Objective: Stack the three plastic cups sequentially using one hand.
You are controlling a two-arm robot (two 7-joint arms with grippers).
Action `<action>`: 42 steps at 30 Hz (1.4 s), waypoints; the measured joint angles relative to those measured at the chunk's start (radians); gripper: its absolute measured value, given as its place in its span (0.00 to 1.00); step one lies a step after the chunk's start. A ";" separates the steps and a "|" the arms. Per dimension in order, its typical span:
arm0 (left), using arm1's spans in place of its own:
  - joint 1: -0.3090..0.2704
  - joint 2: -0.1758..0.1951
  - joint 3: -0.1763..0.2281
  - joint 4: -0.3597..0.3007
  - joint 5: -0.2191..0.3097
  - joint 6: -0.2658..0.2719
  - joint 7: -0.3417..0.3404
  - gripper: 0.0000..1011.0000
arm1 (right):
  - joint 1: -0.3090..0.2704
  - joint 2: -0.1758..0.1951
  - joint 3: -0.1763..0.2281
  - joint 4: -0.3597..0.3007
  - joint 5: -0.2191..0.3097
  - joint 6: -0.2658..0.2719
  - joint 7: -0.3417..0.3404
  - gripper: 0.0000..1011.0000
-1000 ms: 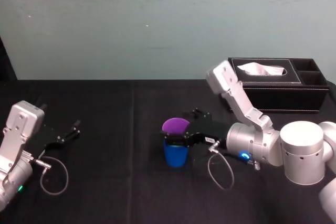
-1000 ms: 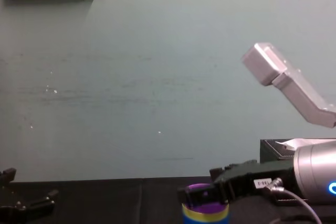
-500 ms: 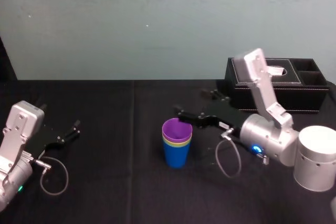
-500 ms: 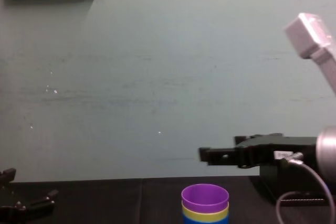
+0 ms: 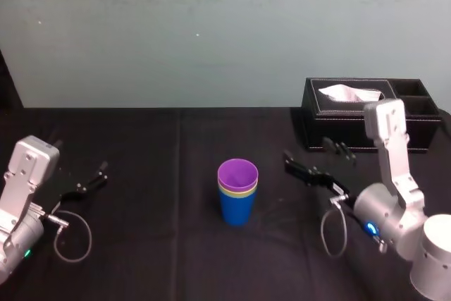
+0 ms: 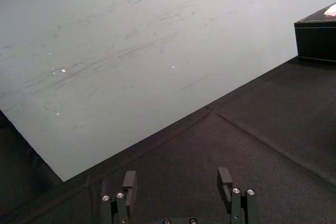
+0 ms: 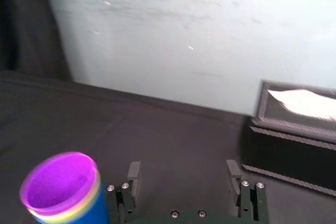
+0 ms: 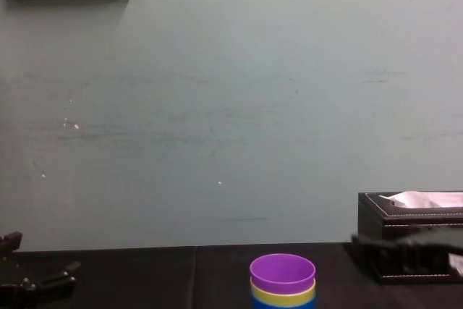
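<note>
right gripper has backed off, jaws apart, empty.
nested cups stand upright mid tabletop, on its left; left gripper idle at left edge.

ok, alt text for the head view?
A purple cup nests in a yellow-green cup in a blue cup, upright at centre. The right gripper sits to their right, jaws open, clear of the stack; the left gripper is parked far left, a tissue box at back right.

The chest view's lower edge crops the blue cup.
</note>
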 joint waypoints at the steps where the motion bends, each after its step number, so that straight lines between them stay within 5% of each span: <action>1: 0.000 0.000 0.000 0.000 0.000 0.000 0.000 0.99 | -0.006 -0.002 0.003 0.002 -0.004 0.000 -0.008 0.99; 13: 0.000 0.000 0.000 0.000 0.000 0.000 0.000 0.99 | -0.044 -0.035 0.025 0.024 -0.062 0.010 -0.064 0.99; 42: 0.000 0.000 0.000 0.000 0.000 0.000 0.000 0.99 | -0.044 -0.033 0.024 0.025 -0.060 0.010 -0.066 0.99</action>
